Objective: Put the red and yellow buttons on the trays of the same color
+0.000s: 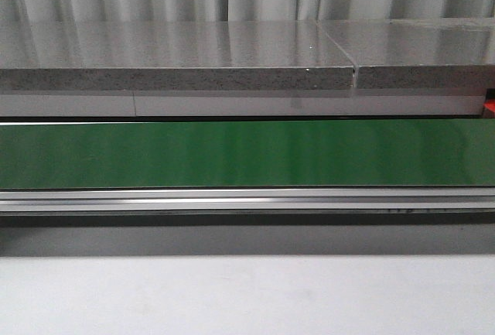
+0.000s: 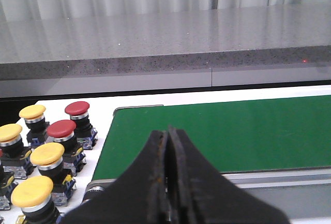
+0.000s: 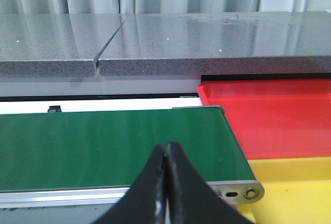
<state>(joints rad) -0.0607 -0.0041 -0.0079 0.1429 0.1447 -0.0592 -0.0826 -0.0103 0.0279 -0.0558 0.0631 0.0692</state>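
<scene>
Both arms are held back in front of a green conveyor belt (image 1: 247, 153), each end effector pressed together and holding nothing: the left end effector (image 2: 168, 146) short of the belt's near edge, facing its left part, the right end effector (image 3: 166, 154) facing its right part. Beside the left end of the belt, a cluster of red buttons (image 2: 61, 129) and yellow buttons (image 2: 47, 153) stands upright on the white table (image 2: 103, 114). Past the belt's right end, the red tray (image 3: 274, 115) sits just beside the yellow tray (image 3: 295, 188); neither holds a button.
</scene>
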